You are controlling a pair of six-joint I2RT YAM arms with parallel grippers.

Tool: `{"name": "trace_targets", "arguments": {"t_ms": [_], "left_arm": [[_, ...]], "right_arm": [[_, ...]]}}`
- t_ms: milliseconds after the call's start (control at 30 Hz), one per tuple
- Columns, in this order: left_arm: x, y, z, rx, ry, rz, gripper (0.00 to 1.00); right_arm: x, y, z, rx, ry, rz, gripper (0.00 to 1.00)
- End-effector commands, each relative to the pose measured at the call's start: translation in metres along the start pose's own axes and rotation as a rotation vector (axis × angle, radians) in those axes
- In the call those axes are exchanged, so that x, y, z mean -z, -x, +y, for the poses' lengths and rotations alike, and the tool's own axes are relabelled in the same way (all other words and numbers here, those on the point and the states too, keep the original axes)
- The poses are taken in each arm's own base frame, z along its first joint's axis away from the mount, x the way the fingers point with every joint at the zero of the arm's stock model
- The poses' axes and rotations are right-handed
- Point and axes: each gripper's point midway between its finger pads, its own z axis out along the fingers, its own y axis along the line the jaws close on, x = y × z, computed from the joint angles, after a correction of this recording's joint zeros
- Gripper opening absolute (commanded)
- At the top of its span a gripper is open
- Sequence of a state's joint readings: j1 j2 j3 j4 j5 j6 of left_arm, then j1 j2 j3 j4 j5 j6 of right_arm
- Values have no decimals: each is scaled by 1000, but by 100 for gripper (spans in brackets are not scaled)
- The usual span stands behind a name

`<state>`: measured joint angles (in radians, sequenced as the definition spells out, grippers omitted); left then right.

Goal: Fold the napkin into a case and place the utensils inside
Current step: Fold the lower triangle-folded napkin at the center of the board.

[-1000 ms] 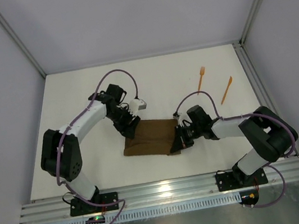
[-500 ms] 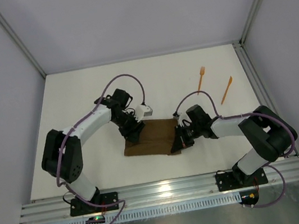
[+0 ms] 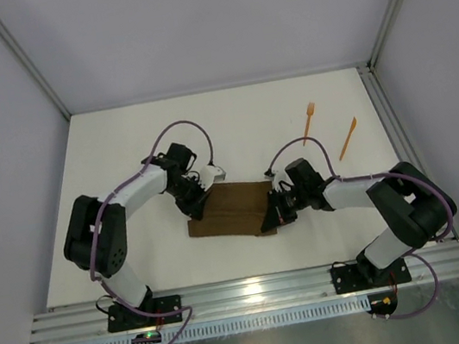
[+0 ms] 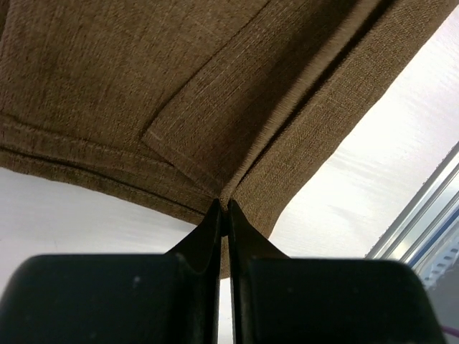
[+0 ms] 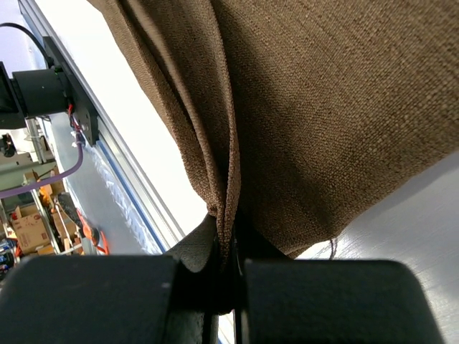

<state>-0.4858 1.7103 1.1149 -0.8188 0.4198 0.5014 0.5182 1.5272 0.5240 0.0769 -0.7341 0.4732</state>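
The dark brown napkin (image 3: 234,210) lies folded into a layered rectangle between the two arms. My left gripper (image 3: 199,205) is shut on a fold at its left edge; in the left wrist view the gripper (image 4: 224,212) pinches a ridge of the napkin (image 4: 143,86). My right gripper (image 3: 274,214) is shut on the right edge; in the right wrist view the gripper (image 5: 231,231) holds bunched layers of the napkin (image 5: 344,93), lifted a little. The utensils lie apart at the back right: an orange fork (image 3: 309,122) and a plain pointed orange piece (image 3: 347,138).
An aluminium rail (image 3: 257,291) runs along the near edge of the white table (image 3: 112,147) and also shows as the rail (image 4: 429,209) in the left wrist view. Grey walls enclose the left, back and right sides.
My left gripper has gone from open to shut on the napkin's left edge, after shifting slightly over it. The right gripper keeps its hold on the right edge.
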Motion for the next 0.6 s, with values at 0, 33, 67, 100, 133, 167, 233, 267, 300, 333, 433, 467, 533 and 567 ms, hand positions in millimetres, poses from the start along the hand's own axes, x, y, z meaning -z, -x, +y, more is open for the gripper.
{"name": "trace_targets", "arguments": {"t_ms": [0,33,67,100,133,167,233,267,300,333,433,467,533,567], "left_arm": [[1,2,16,61,10,-36,0],[0,1,15,63,-1,-33,0],[-1,0,12,67,-15,-35,0],[-2,-1,11,73,-22,-34,0],[-3,-1,11,78,-27,-36,0],[-2,-1,12,82,-24,-40,0],[-3,-1,14,94,-33,-47,5],[-3,1,12,101,-53,-60,12],[0,4,15,116,-59,-78,32],[1,6,14,124,-75,-88,39],[10,17,17,142,-77,-138,46],[12,22,18,139,-71,-156,46],[16,29,19,148,-67,-178,40],[16,30,20,151,-68,-181,35]], "right_arm": [[3,16,4,18,14,-32,3],[3,16,3,15,18,-31,3],[3,18,3,14,25,-33,3],[2,18,3,11,29,-33,3],[3,19,4,12,33,-35,3],[3,20,4,13,33,-35,3],[3,23,5,14,37,-38,3],[3,23,4,19,34,-34,3],[3,22,3,17,33,-28,3],[2,21,1,14,30,-21,3],[0,21,-1,12,27,-15,3],[0,21,-1,13,29,-15,3],[0,22,-1,13,26,-17,3],[-1,21,-1,15,26,-14,3]]}}
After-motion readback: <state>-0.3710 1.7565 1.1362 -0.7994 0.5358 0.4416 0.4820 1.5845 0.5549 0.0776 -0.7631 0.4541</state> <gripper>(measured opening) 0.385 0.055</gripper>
